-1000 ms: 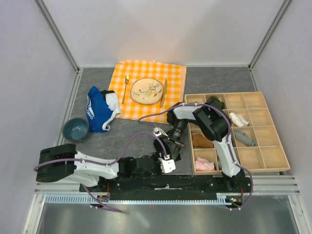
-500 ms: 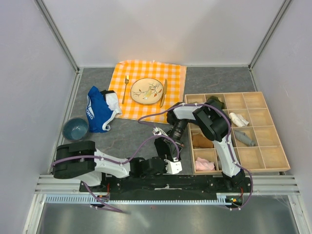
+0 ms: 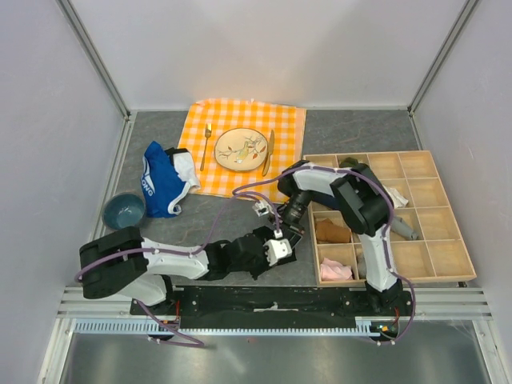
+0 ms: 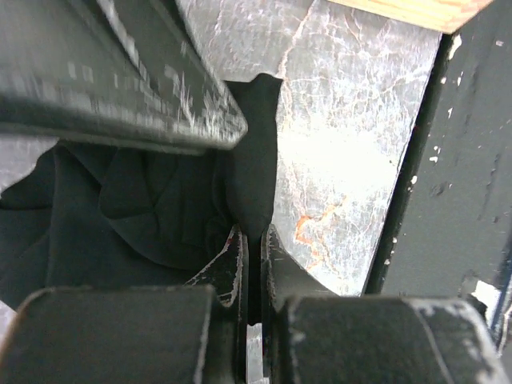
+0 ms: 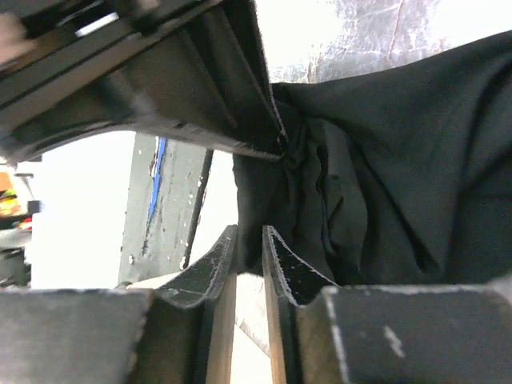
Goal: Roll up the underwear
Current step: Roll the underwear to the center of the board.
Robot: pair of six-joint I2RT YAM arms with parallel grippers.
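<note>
Left hand [image 4: 254, 240] pinches underwear [image 4: 120, 216], which arms hide overhead.

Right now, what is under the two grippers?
The black underwear, bunched on the table, with the left gripper pinching a fold. From above, most of it is hidden.

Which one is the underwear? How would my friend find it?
Find the wooden tray of little boxes on the table's right side and look just left of it, where the left pincer and right pincer meet. The underwear is the crumpled cloth at their tips. It is plain black, not blue with white letters like the garment near the bowl.
</note>
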